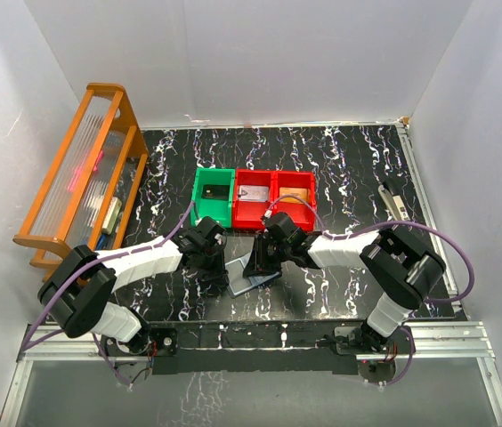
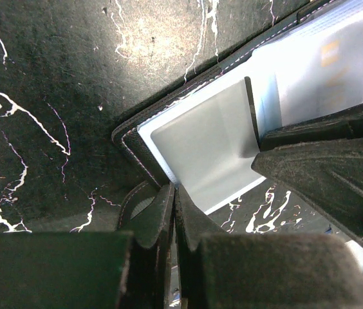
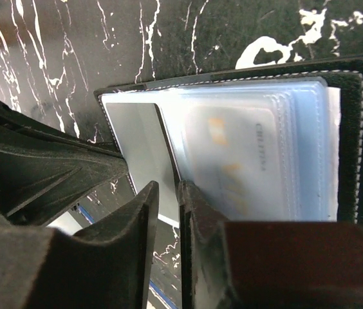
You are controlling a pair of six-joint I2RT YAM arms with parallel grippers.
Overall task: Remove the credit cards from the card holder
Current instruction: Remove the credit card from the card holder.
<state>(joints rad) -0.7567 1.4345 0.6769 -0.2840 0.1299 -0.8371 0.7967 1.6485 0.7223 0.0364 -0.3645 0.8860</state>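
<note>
early extraction step: card holder [image 1: 253, 271] lies open on table [image 1: 349, 169] btw arms, credit cards [image 3: 233, 161] inside sleeves. L gripper [image 2: 174, 193] clenched by its edge; R gripper [image 3: 168, 188] cracked open, gripping nothing afaict. next imo: pinch one card edge, slide out.

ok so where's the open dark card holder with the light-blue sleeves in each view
top external: dark folding card holder just below centre
left wrist: holder fills the upper right
right wrist: holder spans centre to right edge
shared landmark: black white-veined tabletop under it
</note>
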